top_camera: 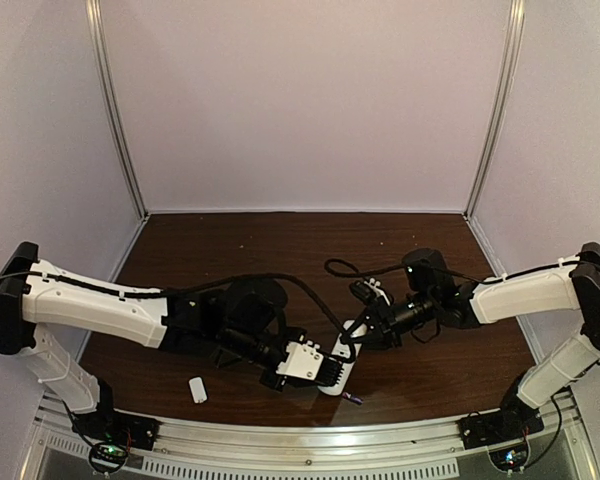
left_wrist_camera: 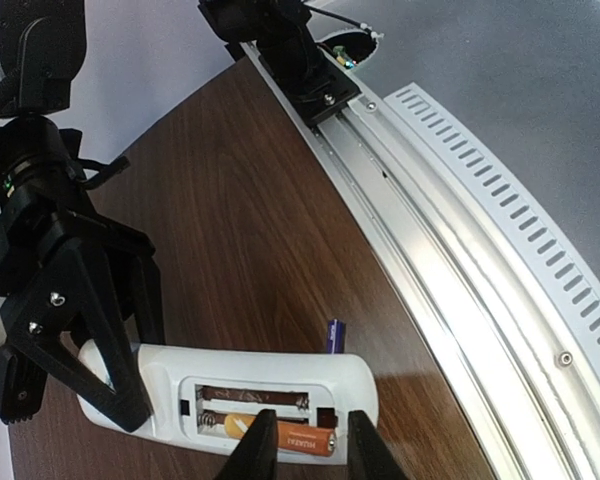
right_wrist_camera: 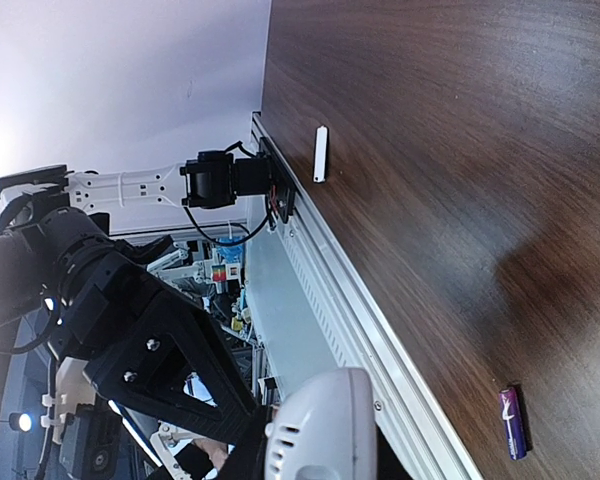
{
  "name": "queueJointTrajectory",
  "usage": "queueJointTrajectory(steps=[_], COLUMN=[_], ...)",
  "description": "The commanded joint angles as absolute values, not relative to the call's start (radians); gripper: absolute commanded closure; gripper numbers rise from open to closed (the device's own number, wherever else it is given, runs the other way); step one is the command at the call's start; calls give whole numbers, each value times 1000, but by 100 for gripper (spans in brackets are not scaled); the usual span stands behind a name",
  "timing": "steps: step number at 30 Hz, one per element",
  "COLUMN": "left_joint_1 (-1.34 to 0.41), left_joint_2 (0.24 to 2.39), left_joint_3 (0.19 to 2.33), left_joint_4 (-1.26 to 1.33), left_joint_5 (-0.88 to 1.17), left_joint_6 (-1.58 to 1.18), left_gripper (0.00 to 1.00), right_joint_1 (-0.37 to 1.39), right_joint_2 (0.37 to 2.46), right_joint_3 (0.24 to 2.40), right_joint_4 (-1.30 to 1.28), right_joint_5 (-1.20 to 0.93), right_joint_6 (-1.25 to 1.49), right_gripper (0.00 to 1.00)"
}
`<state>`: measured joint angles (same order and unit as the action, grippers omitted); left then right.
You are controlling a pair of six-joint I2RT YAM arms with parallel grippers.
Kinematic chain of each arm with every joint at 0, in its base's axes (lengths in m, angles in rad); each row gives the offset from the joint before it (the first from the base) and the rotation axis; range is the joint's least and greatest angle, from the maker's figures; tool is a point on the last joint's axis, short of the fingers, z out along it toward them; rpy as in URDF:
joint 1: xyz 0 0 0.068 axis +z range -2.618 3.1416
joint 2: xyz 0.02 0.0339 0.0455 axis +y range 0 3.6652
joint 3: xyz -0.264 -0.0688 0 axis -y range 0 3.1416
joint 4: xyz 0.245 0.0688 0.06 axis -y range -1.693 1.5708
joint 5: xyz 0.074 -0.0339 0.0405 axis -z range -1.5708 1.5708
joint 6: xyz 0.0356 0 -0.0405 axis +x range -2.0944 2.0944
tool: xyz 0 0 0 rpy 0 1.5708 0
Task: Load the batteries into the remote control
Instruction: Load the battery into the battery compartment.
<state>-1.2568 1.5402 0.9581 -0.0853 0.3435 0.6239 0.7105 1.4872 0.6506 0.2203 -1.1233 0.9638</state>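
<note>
Left claw [left_wrist_camera: 310, 432], slightly parted, straddles orange battery [left_wrist_camera: 292, 438] seated in remote [left_wrist_camera: 280, 372] clamped by right claw [left_wrist_camera: 140, 378]; purple battery [left_wrist_camera: 334, 335] lies unloaded on bench [left_wrist_camera: 230, 230].

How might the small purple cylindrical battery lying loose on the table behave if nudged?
Lying on its side on the smooth dark wooden table, the small purple cylindrical battery would probably roll if pushed sideways. It looks rigid and slim, so a pinch might slip off.

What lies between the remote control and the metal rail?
The purple battery lies there, close beside the remote control; the left wrist view shows it.
</note>
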Motion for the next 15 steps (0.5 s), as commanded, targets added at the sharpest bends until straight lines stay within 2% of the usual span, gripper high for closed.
queueJointTrajectory(steps=[1,15], left_joint_1=[-1263,-1264], left_joint_2=[1562,1584], left_joint_3=[989,988], left_joint_4=[-93,-92], left_joint_5=[329,296], left_joint_6=[635,620], left_gripper=[77,83], right_joint_1=[721,740], right_joint_2=[1491,1491], right_joint_3=[680,676], right_joint_4=[252,285], right_joint_5=[-1141,-1143], right_joint_6=[952,973], right_gripper=[100,100])
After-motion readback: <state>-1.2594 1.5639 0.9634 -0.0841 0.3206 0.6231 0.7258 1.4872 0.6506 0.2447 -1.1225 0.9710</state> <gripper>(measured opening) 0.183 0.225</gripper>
